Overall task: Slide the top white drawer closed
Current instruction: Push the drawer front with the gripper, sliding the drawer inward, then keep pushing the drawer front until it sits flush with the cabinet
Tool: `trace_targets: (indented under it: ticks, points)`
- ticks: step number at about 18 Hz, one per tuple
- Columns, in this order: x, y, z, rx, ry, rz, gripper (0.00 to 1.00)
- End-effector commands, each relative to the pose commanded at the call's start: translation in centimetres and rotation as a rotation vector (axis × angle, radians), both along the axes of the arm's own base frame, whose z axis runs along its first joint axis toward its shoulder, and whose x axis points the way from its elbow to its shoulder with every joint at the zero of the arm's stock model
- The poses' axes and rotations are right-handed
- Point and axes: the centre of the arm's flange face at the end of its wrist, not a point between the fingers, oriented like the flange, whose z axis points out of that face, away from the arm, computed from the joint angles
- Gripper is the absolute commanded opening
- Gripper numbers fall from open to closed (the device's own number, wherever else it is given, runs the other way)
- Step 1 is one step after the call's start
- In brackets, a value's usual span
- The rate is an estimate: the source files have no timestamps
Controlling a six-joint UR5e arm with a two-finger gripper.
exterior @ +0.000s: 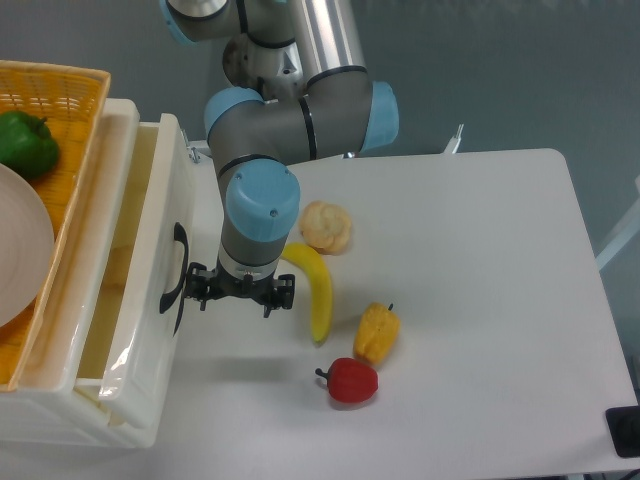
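Note:
The top white drawer (150,330) stands pulled out at the left, and its pale yellowish inside shows. Its front panel faces right and bears a black curved handle (177,262). My gripper (240,292) points down just to the right of that panel, with its left side close to the handle. It looks open and holds nothing. The fingertips are visible under the wrist.
A yellow woven basket (75,120) sits on the cabinet with a green pepper (25,143) and a white plate (20,250). On the white table (480,300), right of the gripper, lie a banana (315,290), a bread roll (327,227), a yellow pepper (377,332) and a red pepper (350,380).

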Motion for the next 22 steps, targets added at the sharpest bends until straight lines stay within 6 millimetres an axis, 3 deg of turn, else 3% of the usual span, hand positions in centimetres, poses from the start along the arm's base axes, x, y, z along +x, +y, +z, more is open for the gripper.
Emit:
trace_targets:
  ticks: [22]
  points:
    - [1.7, 0.6, -0.4, -0.008, -0.008, -0.013, 1.0]
